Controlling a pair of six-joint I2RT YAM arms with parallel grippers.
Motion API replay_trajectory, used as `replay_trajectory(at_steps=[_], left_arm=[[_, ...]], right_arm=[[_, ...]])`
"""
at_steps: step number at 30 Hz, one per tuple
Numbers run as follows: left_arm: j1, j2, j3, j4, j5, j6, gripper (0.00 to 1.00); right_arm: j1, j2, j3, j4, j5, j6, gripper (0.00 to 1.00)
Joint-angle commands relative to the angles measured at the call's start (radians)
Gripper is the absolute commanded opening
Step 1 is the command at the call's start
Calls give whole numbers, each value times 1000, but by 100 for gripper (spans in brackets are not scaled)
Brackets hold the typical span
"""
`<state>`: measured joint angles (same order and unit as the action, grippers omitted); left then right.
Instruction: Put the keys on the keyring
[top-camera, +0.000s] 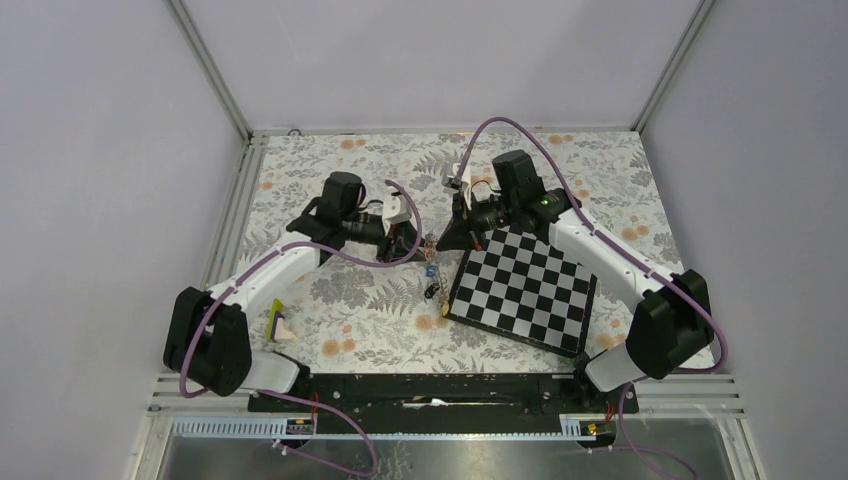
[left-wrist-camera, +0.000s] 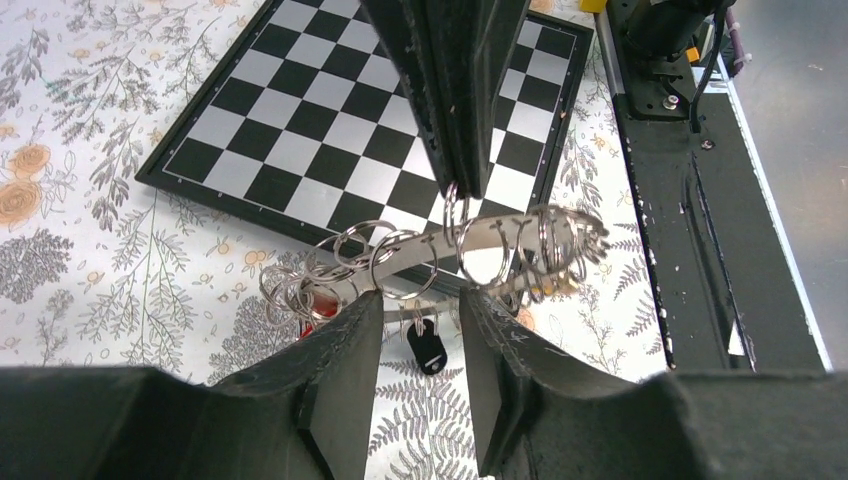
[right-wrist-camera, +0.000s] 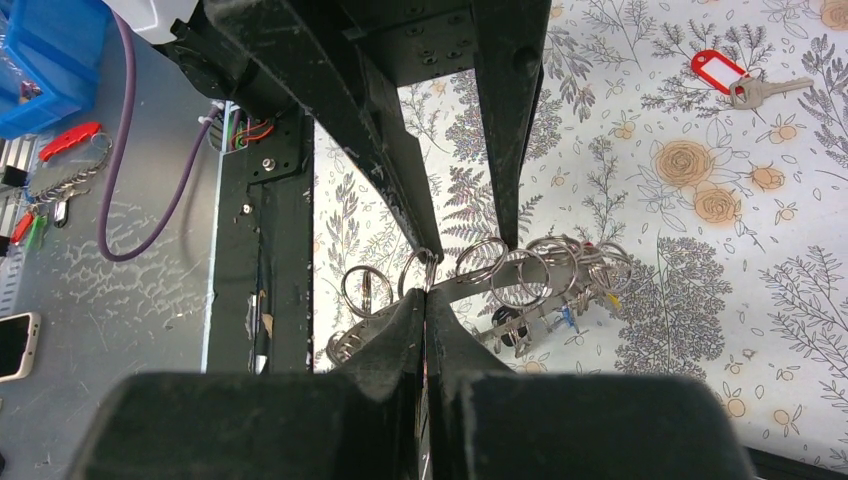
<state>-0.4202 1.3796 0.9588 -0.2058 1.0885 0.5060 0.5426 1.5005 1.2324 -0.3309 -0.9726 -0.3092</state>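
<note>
Left gripper (left-wrist-camera: 420, 298) fingers fill the foreground of the wrist view, jaws parted about halfway and clasping nothing. The keyring (left-wrist-camera: 500, 232) (a pale band strung with small split rings) crosses the gap just beyond their tips, beside the chessboard (left-wrist-camera: 300, 130) edge that faces the left arm. Right gripper (right-wrist-camera: 427, 295) reaches in over that edge, jaws pressed fully together on the keyring. One black-headed key (left-wrist-camera: 428, 350) dangles beneath, over the floral cloth (top-camera: 350, 300) beside the board.
</note>
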Motion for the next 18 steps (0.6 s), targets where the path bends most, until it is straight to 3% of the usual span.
replay_trajectory(at_steps=[1, 18], left_arm=[[-26, -12, 12, 77, -23, -16, 41], [-46, -14, 43, 118, -26, -83, 42]], right_arm=[[-6, -33, 16, 57, -49, 8, 0], [-6, -30, -25, 109, -31, 28, 0]])
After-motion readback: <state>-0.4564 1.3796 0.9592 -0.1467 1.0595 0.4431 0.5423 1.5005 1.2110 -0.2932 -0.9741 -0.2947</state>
